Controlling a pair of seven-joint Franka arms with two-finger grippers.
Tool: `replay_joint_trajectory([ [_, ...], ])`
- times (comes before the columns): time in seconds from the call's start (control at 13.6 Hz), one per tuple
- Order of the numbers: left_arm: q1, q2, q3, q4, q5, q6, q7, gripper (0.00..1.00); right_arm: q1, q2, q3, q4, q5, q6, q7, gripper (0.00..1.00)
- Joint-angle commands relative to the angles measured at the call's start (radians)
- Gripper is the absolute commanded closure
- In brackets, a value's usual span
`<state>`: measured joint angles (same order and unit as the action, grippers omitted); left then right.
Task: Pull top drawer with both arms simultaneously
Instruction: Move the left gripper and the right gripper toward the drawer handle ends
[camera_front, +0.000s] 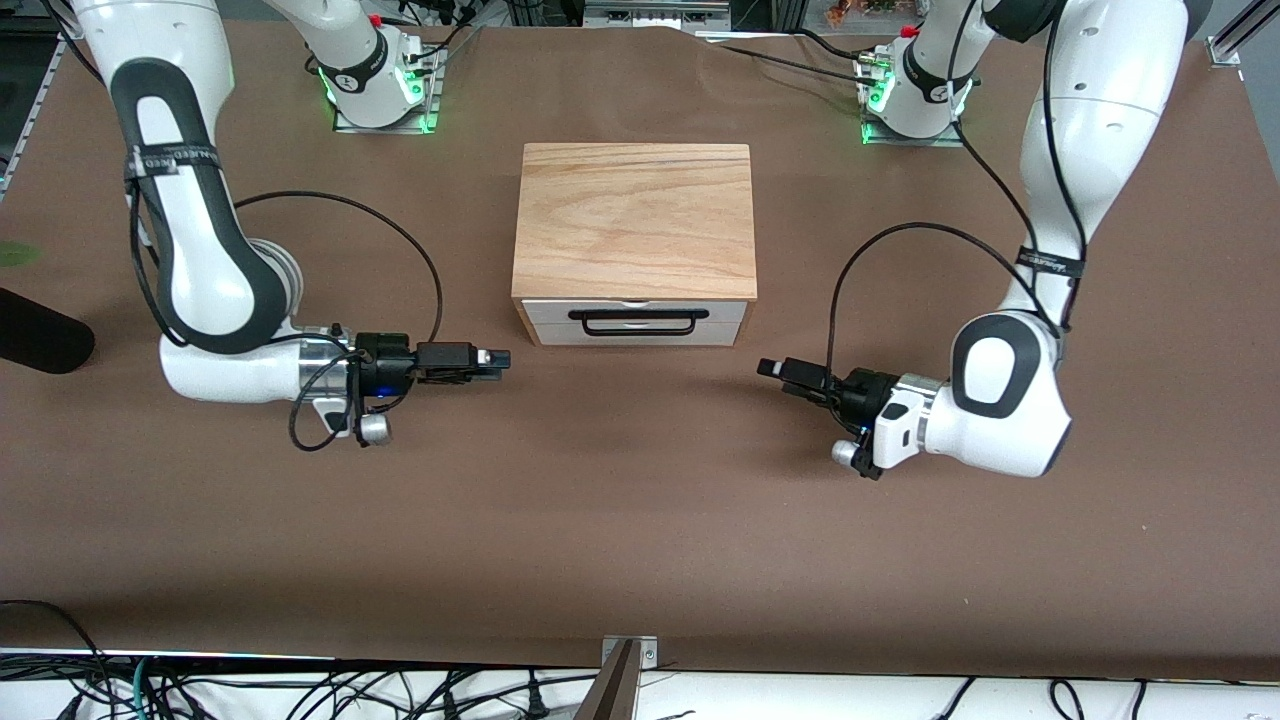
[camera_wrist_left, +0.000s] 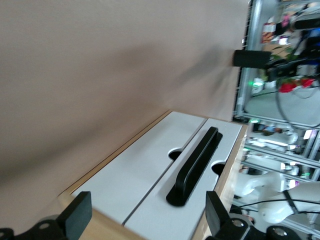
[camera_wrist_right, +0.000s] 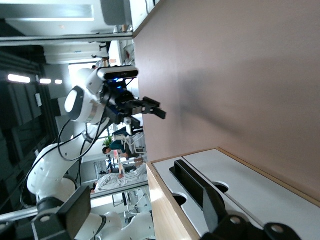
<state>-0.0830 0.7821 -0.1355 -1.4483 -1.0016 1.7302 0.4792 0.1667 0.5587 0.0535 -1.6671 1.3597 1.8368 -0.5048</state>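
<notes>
The top drawer (camera_front: 560, 312) has a white front and a black wire handle (camera_front: 638, 322), and sits flush in the wooden cabinet (camera_front: 633, 215). My right gripper (camera_front: 500, 360) hangs well above the table off the cabinet's front corner toward the right arm's end, open and holding nothing. My left gripper (camera_front: 770, 368) mirrors it at the left arm's end, also open and holding nothing. The left wrist view shows the top drawer (camera_wrist_left: 165, 215) and its handle (camera_wrist_left: 195, 167) between that gripper's fingers (camera_wrist_left: 77, 215). The right wrist view shows the handle (camera_wrist_right: 192, 182) and the left gripper (camera_wrist_right: 152, 107).
A second white drawer front (camera_front: 560, 335) lies under the top one. Brown table (camera_front: 640, 520) spreads around the cabinet. The arm bases (camera_front: 380, 80) stand at the table's back edge, and a dark object (camera_front: 40, 335) pokes in at the right arm's end.
</notes>
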Motion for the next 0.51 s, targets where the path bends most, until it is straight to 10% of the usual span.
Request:
replay_joint_trajectory([
  [0.0,-0.012,-0.024,0.002,-0.096,-0.089,0.032,0.078,0.0,0.014,-0.008,0.026,-0.103,0.124,0.016,-0.186,0.04],
  [0.29,-0.014,-0.009,-0.056,-0.127,-0.147,0.044,0.081,0.0,0.045,0.032,0.026,-0.166,0.231,0.015,-0.395,0.12],
  [0.44,-0.012,-0.011,-0.093,-0.133,-0.152,0.042,0.082,0.0,0.057,0.07,0.026,-0.166,0.237,0.016,-0.475,0.36],
])
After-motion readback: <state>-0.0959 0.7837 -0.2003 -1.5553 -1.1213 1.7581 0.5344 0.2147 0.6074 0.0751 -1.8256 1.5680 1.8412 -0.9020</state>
